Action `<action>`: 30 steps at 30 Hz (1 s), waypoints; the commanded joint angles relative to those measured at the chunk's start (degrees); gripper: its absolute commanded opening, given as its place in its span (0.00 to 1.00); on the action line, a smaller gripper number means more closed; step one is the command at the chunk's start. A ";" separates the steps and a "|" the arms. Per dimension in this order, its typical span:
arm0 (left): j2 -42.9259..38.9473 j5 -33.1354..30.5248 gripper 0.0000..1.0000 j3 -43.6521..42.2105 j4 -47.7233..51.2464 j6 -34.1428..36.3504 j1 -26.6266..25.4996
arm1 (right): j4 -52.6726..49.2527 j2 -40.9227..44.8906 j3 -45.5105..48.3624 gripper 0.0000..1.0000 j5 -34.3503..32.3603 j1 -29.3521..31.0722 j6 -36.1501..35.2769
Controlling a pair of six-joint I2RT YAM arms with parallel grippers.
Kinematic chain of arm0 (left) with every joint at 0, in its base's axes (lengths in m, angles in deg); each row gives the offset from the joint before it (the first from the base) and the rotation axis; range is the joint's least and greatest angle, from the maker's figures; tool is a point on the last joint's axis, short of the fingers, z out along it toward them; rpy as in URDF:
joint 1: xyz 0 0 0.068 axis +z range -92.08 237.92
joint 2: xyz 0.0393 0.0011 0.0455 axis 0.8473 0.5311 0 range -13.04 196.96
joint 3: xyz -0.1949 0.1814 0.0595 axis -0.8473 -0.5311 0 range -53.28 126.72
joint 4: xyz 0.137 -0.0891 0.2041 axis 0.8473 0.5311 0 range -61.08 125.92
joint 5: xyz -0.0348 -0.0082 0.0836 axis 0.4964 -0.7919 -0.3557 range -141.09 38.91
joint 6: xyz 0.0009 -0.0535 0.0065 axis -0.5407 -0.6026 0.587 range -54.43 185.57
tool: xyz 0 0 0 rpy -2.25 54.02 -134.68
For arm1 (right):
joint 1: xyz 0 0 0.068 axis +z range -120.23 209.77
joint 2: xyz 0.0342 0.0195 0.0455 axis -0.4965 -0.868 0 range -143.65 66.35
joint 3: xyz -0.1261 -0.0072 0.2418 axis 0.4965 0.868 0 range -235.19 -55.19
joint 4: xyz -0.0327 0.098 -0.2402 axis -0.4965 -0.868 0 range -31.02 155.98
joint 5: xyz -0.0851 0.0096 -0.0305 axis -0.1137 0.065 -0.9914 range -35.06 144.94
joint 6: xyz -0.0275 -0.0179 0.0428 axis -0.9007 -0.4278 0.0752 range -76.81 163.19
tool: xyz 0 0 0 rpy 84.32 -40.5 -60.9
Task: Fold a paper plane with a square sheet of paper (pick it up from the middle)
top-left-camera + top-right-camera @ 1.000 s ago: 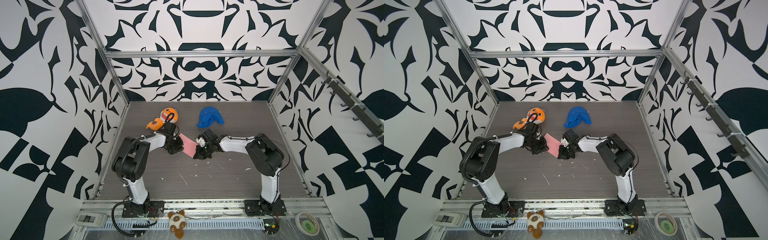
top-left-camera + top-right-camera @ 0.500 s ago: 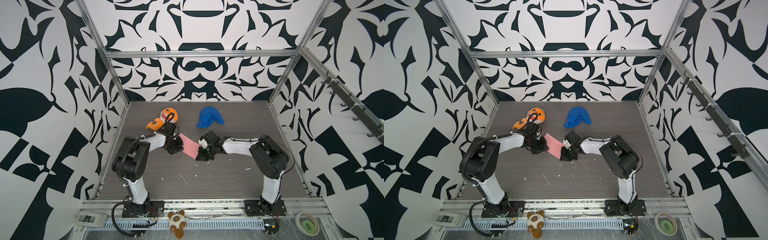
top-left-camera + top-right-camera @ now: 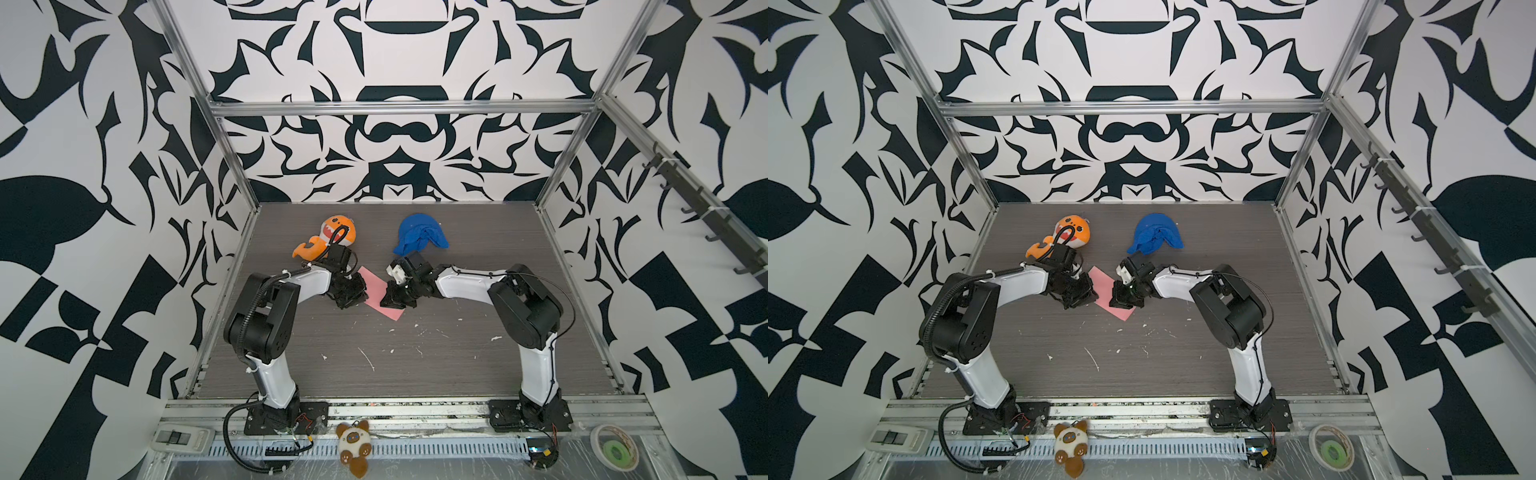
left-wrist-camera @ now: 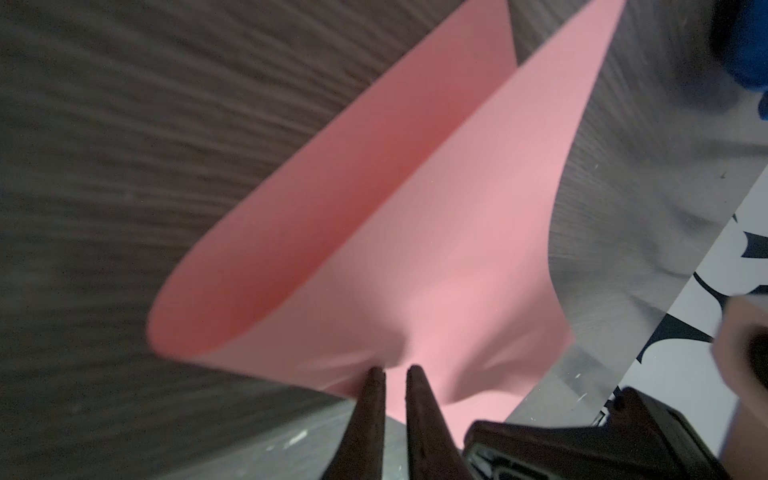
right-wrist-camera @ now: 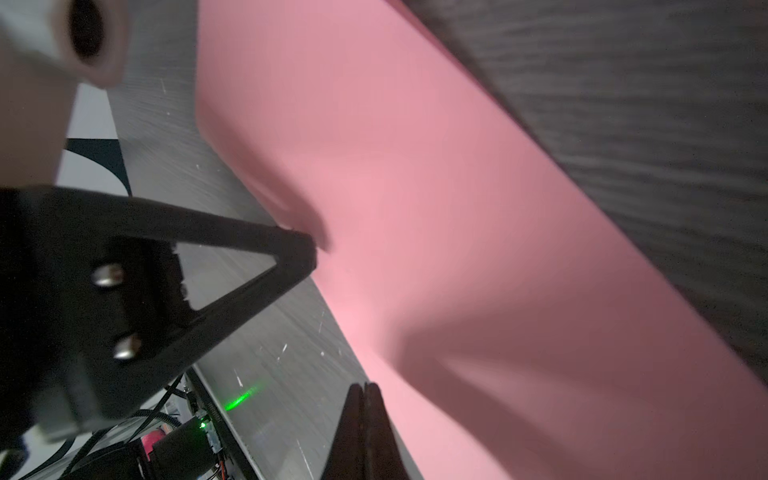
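Your main risk is tearing or skewing the square sheet of paper (image 3: 377, 292). Your left gripper (image 4: 395, 372) pinches one edge of it between nearly closed tips, and the paper puckers around that pinch. If you pull away from the right gripper (image 5: 363, 390), the thin sheet could rip or slip out. If you press down now, the loose curl beside your left tips would likely crease crooked, and the corners would not meet. The right gripper is closed tight at the same edge, but you cannot tell whether paper sits between its tips or only beside them. Both arms reach low and forward over the table (image 3: 415, 353) with wrists bent down. The grippers face each other, and the sheet lies between them, doubled over in a soft, unflattened fold.
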State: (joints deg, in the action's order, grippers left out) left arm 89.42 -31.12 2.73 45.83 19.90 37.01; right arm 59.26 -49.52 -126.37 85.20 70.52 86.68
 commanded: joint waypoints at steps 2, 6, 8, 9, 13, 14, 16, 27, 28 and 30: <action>1.11 -0.72 0.16 -0.96 1.33 -1.00 -0.87 | -1.62 0.40 -2.29 0.02 1.07 0.38 -1.12; 0.60 -0.67 0.17 -0.67 1.59 0.18 -0.96 | -4.10 -0.13 -2.13 0.02 0.60 0.45 -2.14; 0.54 -1.21 0.17 -0.07 2.73 2.48 -0.92 | -6.19 -0.14 -1.78 0.02 -0.11 0.38 -3.25; 0.71 -2.14 0.18 0.46 3.55 4.60 -0.95 | -7.51 -0.14 -1.57 0.02 -0.72 0.38 -3.97; 2.00 -7.04 0.19 3.68 8.88 12.19 -0.87 | -11.95 -0.49 -1.03 0.02 -3.31 0.38 -6.44; 2.34 -8.07 0.19 4.20 9.74 13.10 -0.89 | -12.53 -0.58 -0.89 0.02 -3.78 0.38 -6.82; 3.24 -9.71 0.19 5.52 11.41 14.56 -0.66 | -13.31 -0.75 -0.81 0.02 -4.08 0.38 -7.20; 3.79 -13.95 0.18 7.25 14.63 17.43 3.73 | -14.02 -0.59 -0.65 0.02 -4.95 0.38 -7.30; 3.92 -14.17 0.18 7.48 14.70 17.46 4.28 | -13.94 -0.58 -0.57 0.02 -5.08 0.38 -7.25; 4.15 -14.52 0.18 7.76 14.47 17.46 5.27 | -13.89 -0.58 -0.50 0.02 -5.06 0.37 -7.25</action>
State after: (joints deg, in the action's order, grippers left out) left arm 91.63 -41.55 10.18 56.69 35.90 40.68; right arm 52.68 -50.35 -127.60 84.00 70.69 80.32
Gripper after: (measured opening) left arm 0.181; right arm 0.047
